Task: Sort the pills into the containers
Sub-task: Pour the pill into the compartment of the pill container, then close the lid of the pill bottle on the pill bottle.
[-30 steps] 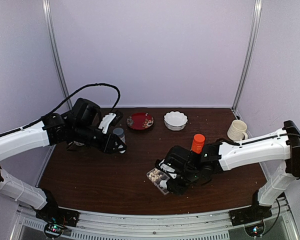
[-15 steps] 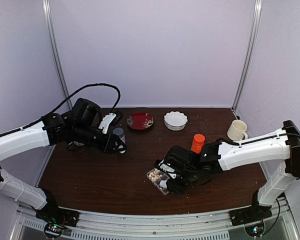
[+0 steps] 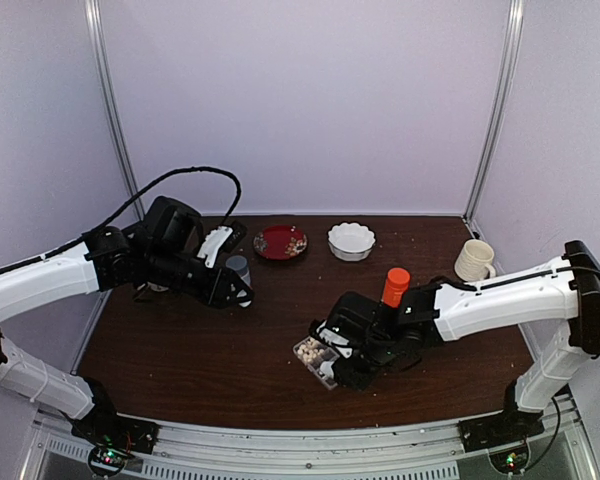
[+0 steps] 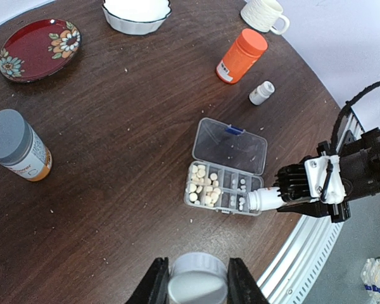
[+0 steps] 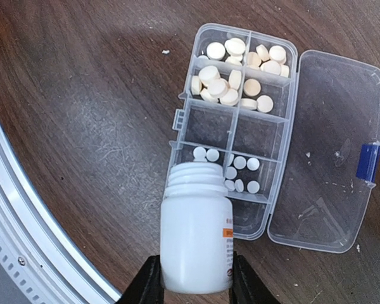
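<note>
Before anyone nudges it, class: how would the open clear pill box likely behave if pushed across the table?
The pill box looks thin, light plastic, so it would probably slide easily on the smooth table. Its open lid lies flat, likely flopping on its hinge. Loose pills could jump cells.

In the top view the pill box [image 3: 315, 355] lies at lower centre of the tabletop [image 3: 180, 360], with its lid [image 4: 234, 145] folded out flat beside it. Pills [image 5: 237, 69] sit in the cells [image 5: 253, 136] at one end and in some nearer the other, where the mouth of a bottle [image 5: 196, 234] in the right end effector [image 5: 196, 278] overhangs the box. A tall bottle [image 3: 395, 286] stands just upper right of the box, with a small bottle [image 4: 261, 93] near it. The mug [image 3: 473, 260] is at far right. The bowl [image 3: 351, 241] and, left of it, the plate [image 3: 280, 242] are at the back. A jar [image 3: 238, 268] stands lower left of the plate. The left end effector [image 4: 197, 273] carries a cap [image 4: 197, 288] above the tabletop.
</note>
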{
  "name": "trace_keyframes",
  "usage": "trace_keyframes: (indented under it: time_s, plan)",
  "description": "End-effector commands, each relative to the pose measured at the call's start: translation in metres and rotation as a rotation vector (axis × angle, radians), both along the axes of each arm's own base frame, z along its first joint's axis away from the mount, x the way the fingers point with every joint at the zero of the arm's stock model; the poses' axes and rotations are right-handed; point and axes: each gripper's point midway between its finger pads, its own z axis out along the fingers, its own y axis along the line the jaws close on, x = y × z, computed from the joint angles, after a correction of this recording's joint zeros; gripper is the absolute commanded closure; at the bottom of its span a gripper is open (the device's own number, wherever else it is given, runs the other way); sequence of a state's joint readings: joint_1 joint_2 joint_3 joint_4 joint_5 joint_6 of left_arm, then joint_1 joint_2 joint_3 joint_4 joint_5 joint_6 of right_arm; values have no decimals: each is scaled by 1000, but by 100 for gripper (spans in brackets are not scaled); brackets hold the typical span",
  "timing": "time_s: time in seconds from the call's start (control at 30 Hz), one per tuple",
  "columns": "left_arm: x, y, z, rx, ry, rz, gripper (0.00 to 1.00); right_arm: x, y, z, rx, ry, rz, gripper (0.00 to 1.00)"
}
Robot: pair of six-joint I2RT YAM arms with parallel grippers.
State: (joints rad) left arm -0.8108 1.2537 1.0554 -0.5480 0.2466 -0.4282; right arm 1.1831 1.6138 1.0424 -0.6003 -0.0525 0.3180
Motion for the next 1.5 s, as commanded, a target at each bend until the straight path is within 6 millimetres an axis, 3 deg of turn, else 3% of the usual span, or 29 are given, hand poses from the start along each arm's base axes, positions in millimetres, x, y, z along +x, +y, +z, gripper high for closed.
trace_keyframes:
  time_s: [0.0,0.53,0.73,0.87,0.97,1.17,1.3,1.37,1.47]
  plan:
    - [2,-6,11,-34,-22,-6,100,3,-3,3,-25,-25,-11,100]
    - [0,-9,24,-61,-30,-19,100,1,-2,21,180,-95,4,100]
    - [-5,-15,39,-107,-18,-41,100,5,1,43,340,-192,22,100]
    - [-10,-19,60,-156,-19,-64,100,7,-1,80,539,-309,28,100]
    - [-13,-21,84,-190,-32,-78,100,14,-9,119,668,-444,11,100]
    - [-22,-29,125,-282,-23,-127,100,19,-23,212,875,-727,34,100]
    - [-32,-36,156,-386,-11,-173,100,13,-33,281,1016,-935,75,100]
    - [-37,-38,171,-442,-9,-191,100,5,-38,304,1078,-1021,113,100]
    - [-45,-42,190,-522,6,-224,100,-2,-49,323,1170,-1157,115,100]
